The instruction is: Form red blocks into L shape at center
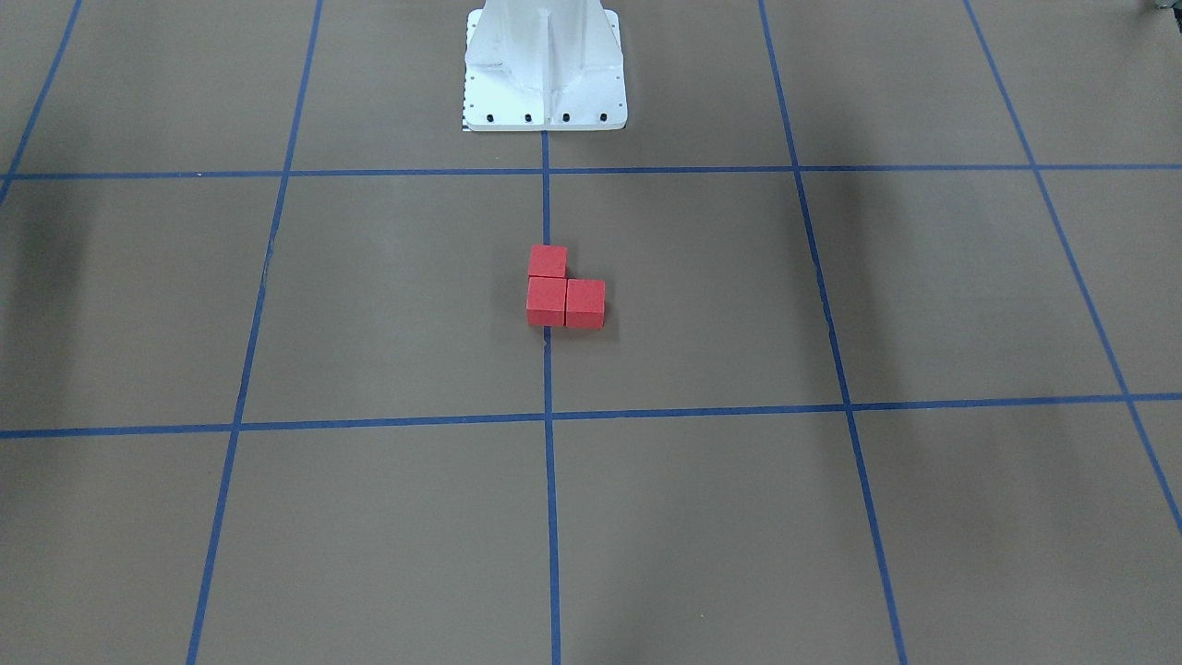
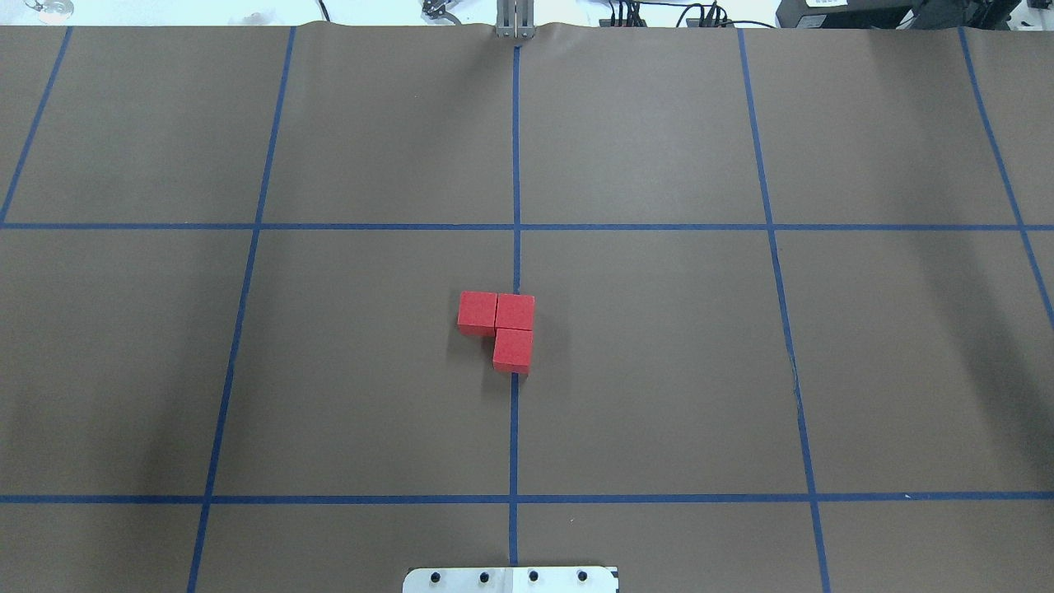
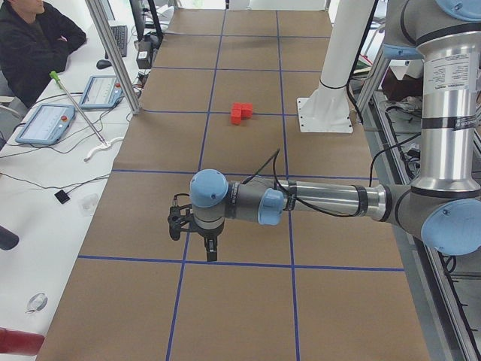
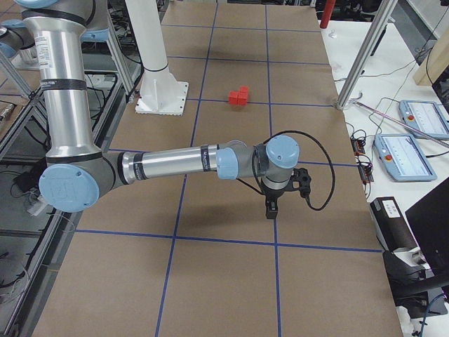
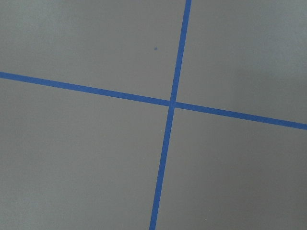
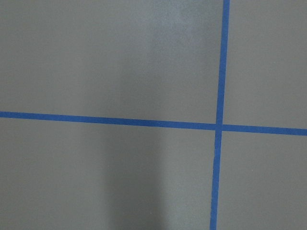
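Observation:
Three red blocks (image 2: pixel 515 311) sit touching in an L on the center (image 2: pixel 568 403), on the middle blue tape line. In the front-facing view the red blocks (image 1: pixel 547 301) have one cube behind the corner cube and one to its right. They show small in the side views too: red blocks (image 3: pixel 240 113), red blocks (image 4: pixel 239 96). My left gripper (image 3: pixel 211 252) hangs far from them over a tape line, pointing down. My right gripper (image 4: pixel 271 209) does the same at the other end. I cannot tell whether either is open or shut. Both wrist views show only floor and tape.
The white robot base (image 1: pixel 545 69) stands behind the blocks. A person (image 3: pixel 34 37) sits at a side table with tablets (image 3: pixel 45 120). Metal frame posts (image 4: pixel 361 63) rise at the floor's edge. A blue tape grid (image 2: pixel 514 226) covers the brown floor.

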You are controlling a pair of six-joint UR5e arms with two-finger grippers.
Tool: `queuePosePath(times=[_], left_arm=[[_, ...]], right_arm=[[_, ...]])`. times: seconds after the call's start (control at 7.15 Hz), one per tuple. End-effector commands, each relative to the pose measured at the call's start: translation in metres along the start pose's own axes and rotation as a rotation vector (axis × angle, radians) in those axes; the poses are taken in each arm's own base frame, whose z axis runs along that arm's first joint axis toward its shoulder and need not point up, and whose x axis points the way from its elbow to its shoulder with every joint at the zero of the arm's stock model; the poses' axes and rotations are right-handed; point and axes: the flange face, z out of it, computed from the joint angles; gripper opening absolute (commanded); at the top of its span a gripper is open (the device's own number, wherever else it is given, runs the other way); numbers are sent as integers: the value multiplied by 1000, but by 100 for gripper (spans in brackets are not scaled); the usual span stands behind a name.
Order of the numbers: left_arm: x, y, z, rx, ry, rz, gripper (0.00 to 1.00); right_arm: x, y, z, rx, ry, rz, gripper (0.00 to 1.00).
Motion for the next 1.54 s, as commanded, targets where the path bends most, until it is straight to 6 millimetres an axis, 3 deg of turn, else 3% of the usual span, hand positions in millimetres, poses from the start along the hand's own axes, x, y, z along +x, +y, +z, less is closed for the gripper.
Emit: queuePosePath(times=[0.0, 0.98, 1.4], left_arm=[[0, 1, 0, 1, 2, 0, 100], [5, -2, -3, 6, 0, 5, 100], [10, -3, -7, 15, 5, 17, 100]], right_arm=[[-1, -1, -1, 2, -3, 1, 99], [-5, -1, -6, 17, 6, -1, 99], [-10, -11, -9, 27, 11, -10, 99]])
